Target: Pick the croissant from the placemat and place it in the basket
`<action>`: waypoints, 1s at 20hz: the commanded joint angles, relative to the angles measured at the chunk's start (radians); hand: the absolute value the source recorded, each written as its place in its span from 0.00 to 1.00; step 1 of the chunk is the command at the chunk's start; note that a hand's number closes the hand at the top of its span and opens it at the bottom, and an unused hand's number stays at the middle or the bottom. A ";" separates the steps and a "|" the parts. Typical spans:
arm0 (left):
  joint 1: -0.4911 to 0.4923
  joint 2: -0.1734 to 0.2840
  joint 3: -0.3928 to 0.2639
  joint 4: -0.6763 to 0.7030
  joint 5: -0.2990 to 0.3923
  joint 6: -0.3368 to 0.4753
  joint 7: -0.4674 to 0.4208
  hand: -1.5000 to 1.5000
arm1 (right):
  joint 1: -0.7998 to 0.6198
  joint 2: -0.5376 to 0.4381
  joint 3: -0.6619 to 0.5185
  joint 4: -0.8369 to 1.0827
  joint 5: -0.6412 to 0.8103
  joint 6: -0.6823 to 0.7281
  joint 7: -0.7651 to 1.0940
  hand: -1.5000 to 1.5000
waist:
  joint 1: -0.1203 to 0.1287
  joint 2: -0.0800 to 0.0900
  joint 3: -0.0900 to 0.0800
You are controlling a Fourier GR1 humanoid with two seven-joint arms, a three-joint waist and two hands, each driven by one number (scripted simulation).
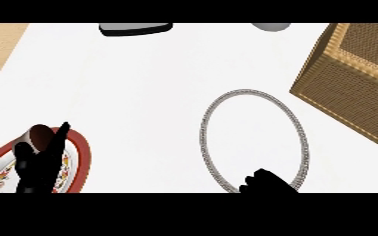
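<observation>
The right hand (266, 181), at the lower edge over the placemat (209, 111), shows curled fingers; whether they hold the croissant is hidden. Lifting toward the basket (336, 80) at upper right could catch its wall. The left hand (38, 157), lower left, has its fingers curled, one raised.

The white counter (148, 90) carries a red-rimmed patterned plate (81, 155) at its lower left corner. At the counter's far edge, well apart from the plate, lies a black, flat object (136, 28); a grey rounded object (271, 26) shows further right along that edge.

White oval placemat (204, 130) with a beaded silver rim lies flat mid-counter; there's the tan woven basket (343, 82), well apart, up at the right.
</observation>
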 commanded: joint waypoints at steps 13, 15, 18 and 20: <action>0.112 -0.027 0.020 -0.027 0.038 -0.002 0.009 0.50 | 0.361 -0.101 -0.364 -0.461 -0.457 -0.459 -0.304 1.00 | -0.059 0.047 -0.015; 0.110 -0.027 0.014 -0.034 0.035 -0.004 0.014 0.50 | 0.388 -0.115 -0.432 -0.452 -0.507 -0.478 -0.319 1.00 | -0.065 0.049 -0.016; 0.126 -0.041 0.014 -0.042 0.045 -0.005 0.008 0.50 | 0.413 -0.140 -0.556 -0.439 -0.574 -0.506 -0.337 1.00 | -0.060 0.043 -0.018; 0.114 -0.019 0.021 -0.038 0.035 -0.012 0.014 0.50 | 0.420 -0.143 -0.644 -0.420 -0.644 -0.518 -0.341 1.00 | -0.053 0.050 -0.018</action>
